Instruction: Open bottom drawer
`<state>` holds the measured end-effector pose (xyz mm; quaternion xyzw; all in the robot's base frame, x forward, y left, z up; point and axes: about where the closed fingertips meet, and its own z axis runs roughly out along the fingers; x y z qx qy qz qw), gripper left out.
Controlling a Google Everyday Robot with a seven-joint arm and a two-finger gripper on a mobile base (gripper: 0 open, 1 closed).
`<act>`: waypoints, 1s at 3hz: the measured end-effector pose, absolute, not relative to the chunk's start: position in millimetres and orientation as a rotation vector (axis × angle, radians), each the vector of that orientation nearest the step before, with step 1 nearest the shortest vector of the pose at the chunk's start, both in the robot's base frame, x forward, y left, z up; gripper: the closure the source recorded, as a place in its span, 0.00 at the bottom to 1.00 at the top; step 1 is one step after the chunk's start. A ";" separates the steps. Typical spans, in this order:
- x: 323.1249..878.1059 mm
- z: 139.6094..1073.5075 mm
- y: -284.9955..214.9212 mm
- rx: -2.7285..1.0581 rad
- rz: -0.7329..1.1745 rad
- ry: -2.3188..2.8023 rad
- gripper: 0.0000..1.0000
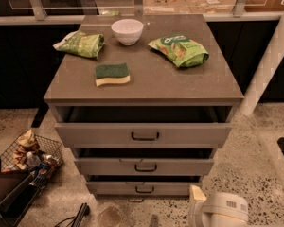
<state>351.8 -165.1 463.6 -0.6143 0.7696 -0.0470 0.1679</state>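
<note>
The bottom drawer (144,188) is the lowest of three grey flat-fronted drawers in the cabinet, with a small black bar handle (144,190). Its front stands a little out from the cabinet, with a dark gap above it. The middle drawer (144,166) and the top drawer (144,135) are also pulled out slightly, each further than the one below. My gripper (197,193) shows as a beige tip on the white arm housing (220,210) at the bottom right. It is low, just right of the bottom drawer's front and apart from the handle.
On the cabinet top (146,86) lie a white bowl (127,30), two green snack bags (80,44) (180,50) and a green-and-yellow sponge (112,74). A wire basket of items (31,155) stands on the floor at the left. A white post (267,65) rises at the right.
</note>
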 end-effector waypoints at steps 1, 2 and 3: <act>351.2 467.1 -166.0 -1.737 -0.134 2.199 0.00; 355.5 461.8 -165.8 -1.741 -0.136 2.201 0.00; 402.3 400.0 -152.2 -1.815 -0.132 2.180 0.00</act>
